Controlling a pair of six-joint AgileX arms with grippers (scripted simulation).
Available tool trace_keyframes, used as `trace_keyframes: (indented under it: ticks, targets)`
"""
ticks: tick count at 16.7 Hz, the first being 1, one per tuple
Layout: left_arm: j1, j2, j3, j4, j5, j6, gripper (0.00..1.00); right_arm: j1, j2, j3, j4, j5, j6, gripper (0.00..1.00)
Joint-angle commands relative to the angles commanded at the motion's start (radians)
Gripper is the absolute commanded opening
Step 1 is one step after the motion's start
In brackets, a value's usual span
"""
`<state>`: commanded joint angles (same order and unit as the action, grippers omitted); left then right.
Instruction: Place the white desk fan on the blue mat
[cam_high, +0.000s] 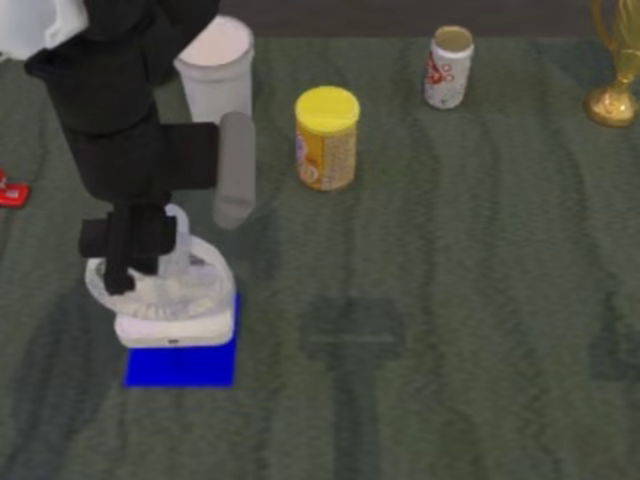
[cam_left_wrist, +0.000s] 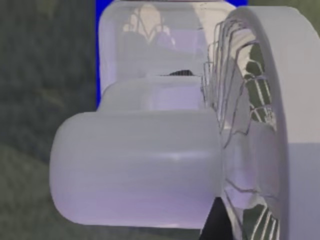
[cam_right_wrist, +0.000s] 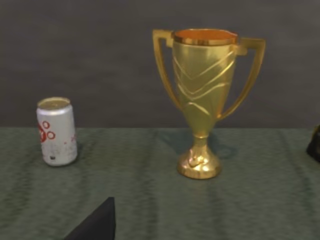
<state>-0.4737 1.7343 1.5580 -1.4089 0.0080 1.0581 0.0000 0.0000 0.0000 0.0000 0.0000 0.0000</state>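
The white desk fan (cam_high: 170, 295) is held with its rounded square base just above the far part of the blue mat (cam_high: 180, 365), at the table's left front. My left gripper (cam_high: 150, 265) comes down on the fan from above and is shut on its round grilled head. In the left wrist view the motor housing (cam_left_wrist: 135, 165) and the grille (cam_left_wrist: 250, 100) fill the picture. One dark fingertip (cam_left_wrist: 214, 226) shows next to the grille, and a strip of the mat (cam_left_wrist: 98, 50) shows beyond the base. My right arm is outside the top view. One fingertip (cam_right_wrist: 102, 220) of it shows, with nothing beside it.
A white cup (cam_high: 216, 68) stands behind the left arm. Farther right are a yellow-lidded jar (cam_high: 327, 138), a soda can (cam_high: 447, 67) and a gold trophy (cam_high: 615, 95). A red object (cam_high: 10, 190) lies at the left edge.
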Motion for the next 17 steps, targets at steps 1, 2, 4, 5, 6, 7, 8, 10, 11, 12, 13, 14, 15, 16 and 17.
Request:
trace_keyframes:
  ticks: [1,2,4,5,6,7,8,10,11,12,13,14,15,16,17]
  targets:
    - [0.009,-0.017,-0.025,0.007,0.000,0.025,0.00,0.000,0.000,0.000,0.000,0.000,0.000,1.00]
    - [0.015,-0.026,-0.038,0.011,0.000,0.038,0.00,0.000,0.000,0.000,0.000,0.000,0.000,1.00]
    - [0.016,-0.028,-0.041,0.012,0.000,0.041,0.00,0.000,0.000,0.000,0.000,0.000,0.000,1.00]
    - [0.016,-0.028,-0.041,0.012,0.000,0.041,0.00,0.000,0.000,0.000,0.000,0.000,0.000,1.00]
    - [0.011,-0.024,-0.039,0.010,-0.001,0.041,0.00,0.000,0.000,0.000,0.000,0.000,0.000,1.00]
    - [0.011,-0.024,-0.042,0.014,-0.001,0.041,0.00,0.000,0.000,0.000,0.000,0.000,0.000,1.00]
    - [0.013,-0.025,-0.054,0.028,-0.003,0.041,0.00,0.000,0.000,0.000,0.000,0.000,0.000,1.00]
    - [0.019,-0.026,-0.094,0.077,-0.004,0.040,0.00,0.000,0.000,0.000,0.000,0.000,0.000,1.00]
    - [0.020,-0.023,-0.118,0.103,-0.002,0.043,0.00,0.000,0.000,0.000,0.000,0.000,0.000,1.00]
    - [0.020,-0.019,-0.141,0.125,-0.001,0.046,0.00,0.000,0.000,0.000,0.000,0.000,0.000,1.00]
    - [0.021,-0.016,-0.158,0.141,0.000,0.047,0.00,0.000,0.000,0.000,0.000,0.000,0.000,1.00]
    - [0.022,-0.015,-0.164,0.148,0.000,0.047,0.00,0.000,0.000,0.000,0.000,0.000,0.000,1.00]
    - [0.022,-0.015,-0.164,0.148,0.000,0.047,0.00,0.000,0.000,0.000,0.000,0.000,0.000,1.00]
    - [0.022,-0.015,-0.164,0.148,0.000,0.047,0.00,0.000,0.000,0.000,0.000,0.000,0.000,1.00]
    - [0.022,-0.015,-0.164,0.148,0.000,0.047,0.00,0.000,0.000,0.000,0.000,0.000,0.000,1.00]
